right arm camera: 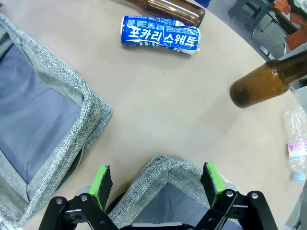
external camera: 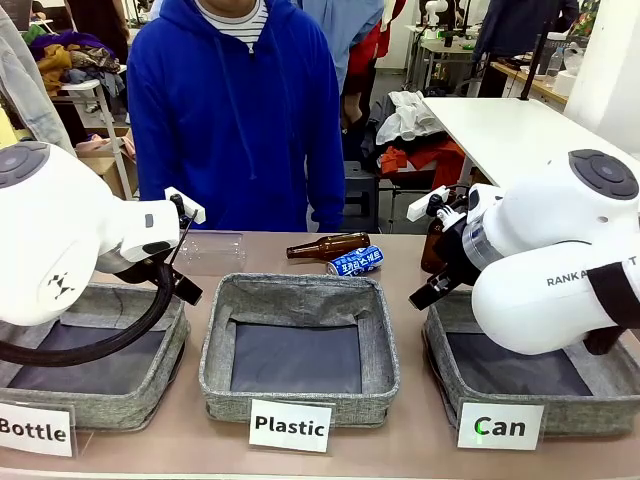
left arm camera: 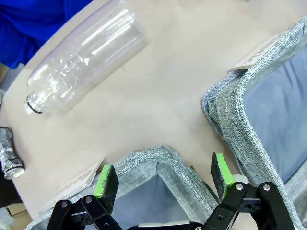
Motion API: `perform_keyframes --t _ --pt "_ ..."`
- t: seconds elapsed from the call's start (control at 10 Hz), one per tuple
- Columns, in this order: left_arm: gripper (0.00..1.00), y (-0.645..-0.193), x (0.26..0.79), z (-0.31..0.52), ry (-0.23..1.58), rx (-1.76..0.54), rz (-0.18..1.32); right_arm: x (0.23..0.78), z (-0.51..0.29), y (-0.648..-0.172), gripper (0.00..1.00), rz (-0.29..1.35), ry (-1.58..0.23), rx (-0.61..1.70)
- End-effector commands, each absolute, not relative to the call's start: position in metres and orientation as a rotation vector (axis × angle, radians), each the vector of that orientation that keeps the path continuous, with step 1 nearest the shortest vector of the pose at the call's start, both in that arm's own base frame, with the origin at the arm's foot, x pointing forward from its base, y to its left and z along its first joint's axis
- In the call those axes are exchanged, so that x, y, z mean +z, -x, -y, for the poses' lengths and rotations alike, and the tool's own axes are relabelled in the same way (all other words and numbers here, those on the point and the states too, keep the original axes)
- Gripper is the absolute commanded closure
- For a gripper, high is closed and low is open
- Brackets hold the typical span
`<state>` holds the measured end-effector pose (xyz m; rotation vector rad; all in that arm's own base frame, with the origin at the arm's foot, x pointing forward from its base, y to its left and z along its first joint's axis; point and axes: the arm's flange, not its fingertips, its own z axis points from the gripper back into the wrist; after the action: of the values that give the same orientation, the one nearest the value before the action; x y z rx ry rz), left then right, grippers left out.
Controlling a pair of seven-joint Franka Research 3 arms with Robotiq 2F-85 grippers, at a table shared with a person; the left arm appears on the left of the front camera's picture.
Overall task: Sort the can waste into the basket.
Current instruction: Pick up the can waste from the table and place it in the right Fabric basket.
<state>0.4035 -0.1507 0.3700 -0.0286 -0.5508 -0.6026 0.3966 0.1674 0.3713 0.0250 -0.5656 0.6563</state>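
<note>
Wide open, empty: left gripper (left arm camera: 162,168), right gripper (right arm camera: 156,171). Right hangs over basket (right arm camera: 180,172) rim; blue can (right arm camera: 159,35) lies beyond it. Straddle crosswise, avoid bottle (right arm camera: 172,8).

Brown bottle (external camera: 328,245), clear bottle (left arm camera: 86,57), "Plastic" basket (external camera: 300,290)

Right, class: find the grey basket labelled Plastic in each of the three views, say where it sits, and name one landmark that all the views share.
Front view: the Plastic basket sits dead centre, in the lower half.
Left wrist view: its corner and wall run along the right side.
Right wrist view: its corner comes in from the left side.
Shared landmark: the tan table it stands on.
</note>
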Motion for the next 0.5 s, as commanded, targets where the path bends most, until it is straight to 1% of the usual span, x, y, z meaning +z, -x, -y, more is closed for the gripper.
perform_keyframes --t 0.0,0.2,0.4 --pt "0.0 -0.403 0.37 0.151 0.029 -0.603 0.551 0.371 -0.167 -0.397 0.0 0.566 -0.025 0.656" --pt "0.0 -0.403 0.37 0.151 0.029 -0.603 0.551 0.379 -0.165 -0.395 0.0 0.593 -0.039 0.665" --pt "0.0 -0.39 0.404 0.149 0.103 -0.588 0.556 0.414 -0.157 -0.382 0.0 0.554 -0.1 0.702"
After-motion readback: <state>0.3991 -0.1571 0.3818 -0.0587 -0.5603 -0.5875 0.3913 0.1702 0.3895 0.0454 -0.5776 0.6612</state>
